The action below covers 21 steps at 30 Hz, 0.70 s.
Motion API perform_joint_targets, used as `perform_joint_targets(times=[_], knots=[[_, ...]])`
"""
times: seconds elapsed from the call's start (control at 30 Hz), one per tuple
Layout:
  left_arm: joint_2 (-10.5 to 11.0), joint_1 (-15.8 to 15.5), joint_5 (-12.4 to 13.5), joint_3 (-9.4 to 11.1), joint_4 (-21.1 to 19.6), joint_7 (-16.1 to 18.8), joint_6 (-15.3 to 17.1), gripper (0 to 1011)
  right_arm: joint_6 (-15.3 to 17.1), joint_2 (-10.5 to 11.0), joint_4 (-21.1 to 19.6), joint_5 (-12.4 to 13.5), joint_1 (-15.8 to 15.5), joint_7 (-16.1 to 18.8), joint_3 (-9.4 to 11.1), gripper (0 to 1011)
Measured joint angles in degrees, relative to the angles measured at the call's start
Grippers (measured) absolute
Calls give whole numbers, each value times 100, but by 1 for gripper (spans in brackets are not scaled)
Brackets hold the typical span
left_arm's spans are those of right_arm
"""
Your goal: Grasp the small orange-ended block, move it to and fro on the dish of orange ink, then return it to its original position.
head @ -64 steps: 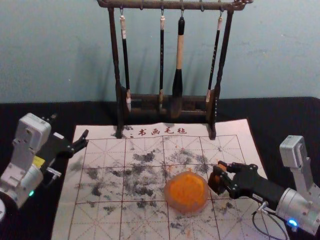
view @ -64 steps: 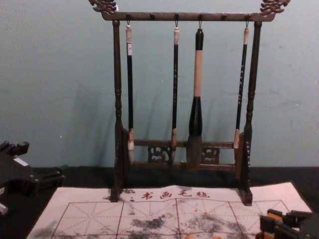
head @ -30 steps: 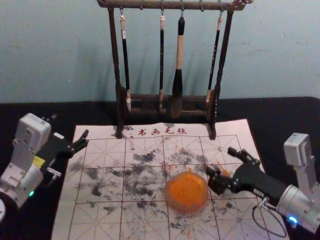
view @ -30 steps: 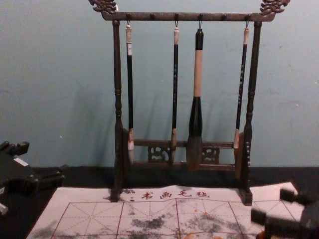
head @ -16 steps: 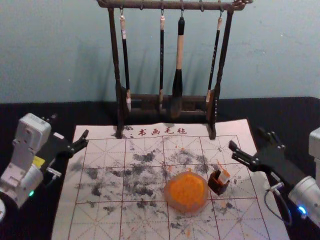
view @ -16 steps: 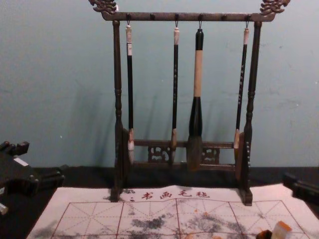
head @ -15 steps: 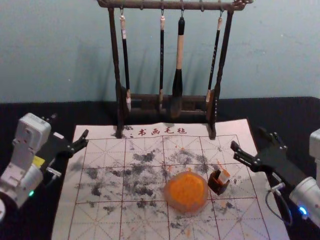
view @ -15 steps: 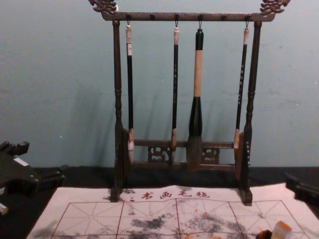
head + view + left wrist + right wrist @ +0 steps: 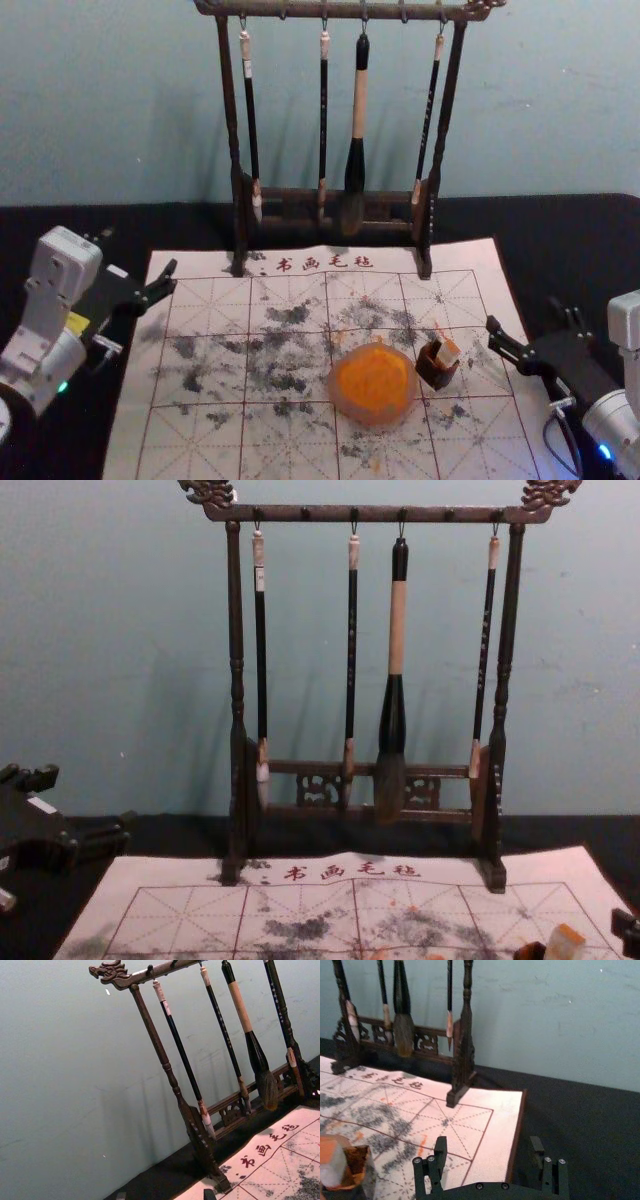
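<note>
The writing mat (image 9: 210, 440) spreads leftward from the right gripper (image 9: 524, 314), and the brush rack (image 9: 430, 230) stands beyond that gripper, to its left. The right gripper's fingers are wide apart and hold nothing; the left gripper (image 9: 138, 252) idles at the mat's far side from it, spread and empty. Left of the right gripper and nearer the robot lies the ink dish (image 9: 373, 383), then, closer to the fingers, the dark holder (image 9: 436, 374) with the block (image 9: 446, 352) leaning in it. I judge the return finished; next, the right arm should simply draw clear without nudging the holder
</note>
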Motion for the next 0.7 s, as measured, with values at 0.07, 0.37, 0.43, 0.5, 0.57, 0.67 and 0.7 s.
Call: perform_joint_targets(times=[0.07,0.37,0.43,0.5,0.57,0.67,0.7], knots=[[0,0,0,0,0,0,0,1002,21,-29,57,-27,25,-19,15,1000],[0,0,0,0,0,0,0,1001,35,-43,85,-46,39,-31,24,1000],[0,0,0,0,0,0,0,1001,34,-41,79,-45,37,-31,23,1000],[0,0,0,0,0,0,0,1001,31,-38,72,-43,33,-31,22,1000],[0,0,0,0,0,0,0,1002,30,-36,70,-42,32,-31,21,1000],[0,0,0,0,0,0,0,1001,28,-35,65,-41,30,-30,19,1000],[0,0,0,0,0,0,0,1001,27,-34,63,-41,30,-29,18,1000]])
